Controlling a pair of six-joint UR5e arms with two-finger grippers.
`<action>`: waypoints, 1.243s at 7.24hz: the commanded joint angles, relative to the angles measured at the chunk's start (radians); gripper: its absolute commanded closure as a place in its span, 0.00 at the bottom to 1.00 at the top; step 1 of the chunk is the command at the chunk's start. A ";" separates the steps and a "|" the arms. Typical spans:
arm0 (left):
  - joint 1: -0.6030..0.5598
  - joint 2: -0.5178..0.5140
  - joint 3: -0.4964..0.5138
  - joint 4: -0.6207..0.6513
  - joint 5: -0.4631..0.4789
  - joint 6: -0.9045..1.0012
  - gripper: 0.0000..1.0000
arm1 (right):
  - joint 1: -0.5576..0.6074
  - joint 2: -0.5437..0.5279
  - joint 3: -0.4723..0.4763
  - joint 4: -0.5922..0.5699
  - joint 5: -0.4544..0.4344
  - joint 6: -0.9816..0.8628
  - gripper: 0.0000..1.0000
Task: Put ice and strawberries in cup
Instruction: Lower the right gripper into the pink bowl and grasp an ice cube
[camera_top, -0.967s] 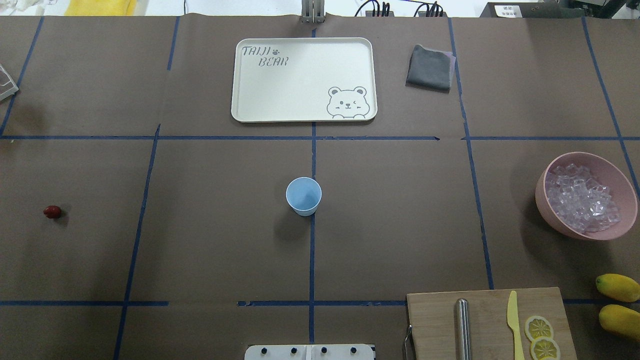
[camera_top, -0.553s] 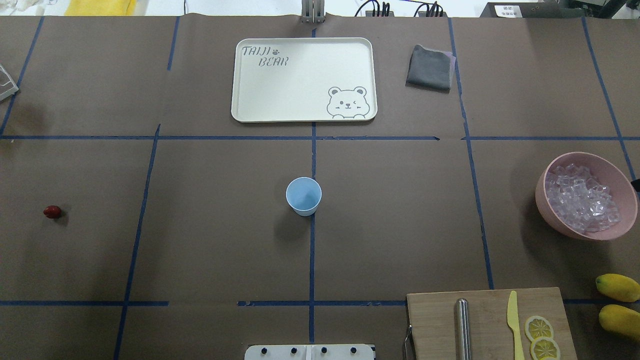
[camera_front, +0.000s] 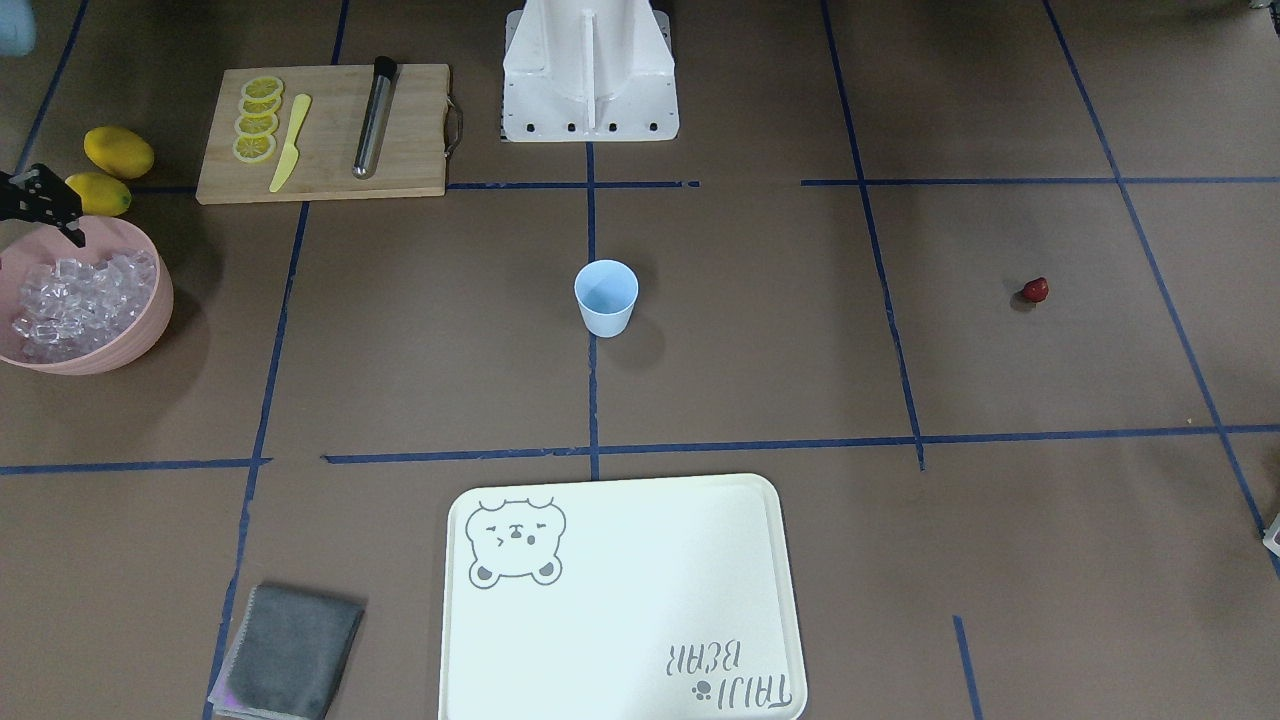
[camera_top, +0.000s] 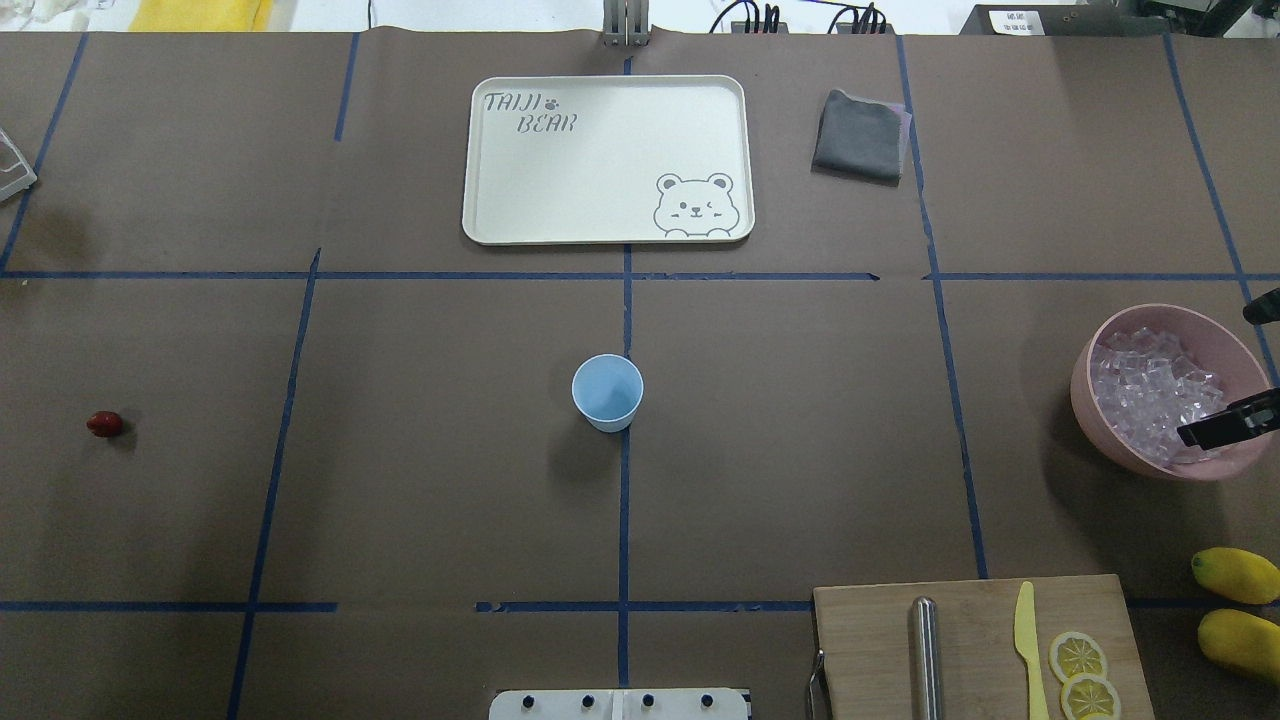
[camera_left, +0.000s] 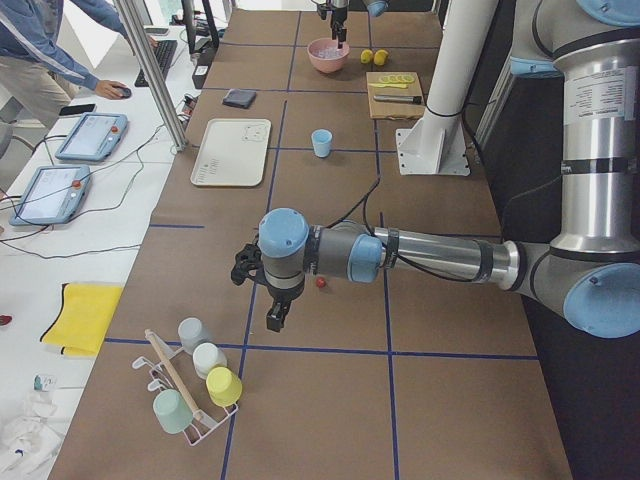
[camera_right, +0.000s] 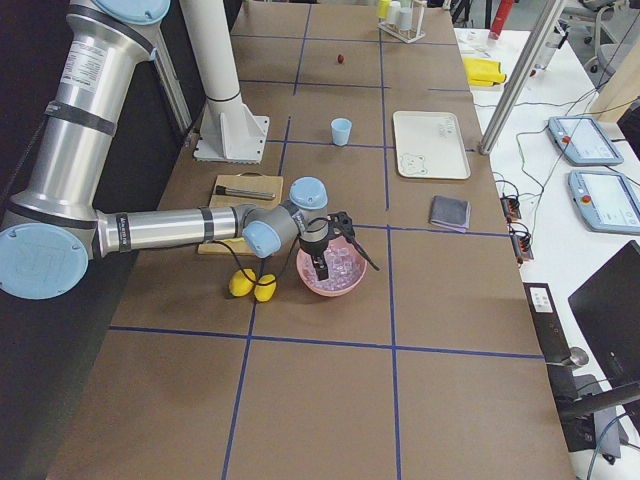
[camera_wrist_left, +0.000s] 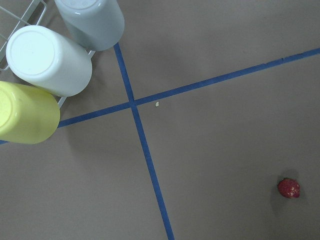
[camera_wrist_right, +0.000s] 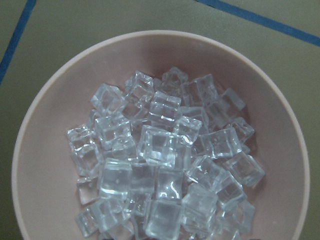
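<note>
right tool (camera_top: 1214, 376) spread wide, hovering just over ice (camera_top: 1150, 392) in bowl (camera_top: 1084, 400)

Overhead, front opposed — sharing cup (camera_top: 607, 392) (centre), wrist views close

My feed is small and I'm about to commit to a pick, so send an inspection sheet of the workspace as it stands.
Surface: brown paper table with blue tape grid; one pale speck.
Job's things: cup upright at centre, looks empty; strawberry alone on the robot's left side; ice piled in pink bowl on the right.
Clutter: tray, grey cloth, cutting board with knife, rod, lemon slices; two lemons; cup rack.
Tools: right tool open above the ice; left tool above the table near the strawberry, open or shut unclear.
Cables: loose cables beyond the far edge.
Surroundings: operator at keyboard and mouse.
</note>
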 joint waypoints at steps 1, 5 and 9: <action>0.000 0.000 0.000 0.000 0.000 0.000 0.00 | -0.020 0.004 -0.006 0.003 -0.006 0.004 0.12; 0.000 0.000 0.003 0.000 0.000 0.002 0.00 | -0.023 0.039 -0.015 0.001 -0.016 -0.002 0.21; 0.000 -0.002 0.003 0.000 0.000 0.000 0.00 | -0.023 0.030 -0.014 0.000 -0.040 -0.007 0.24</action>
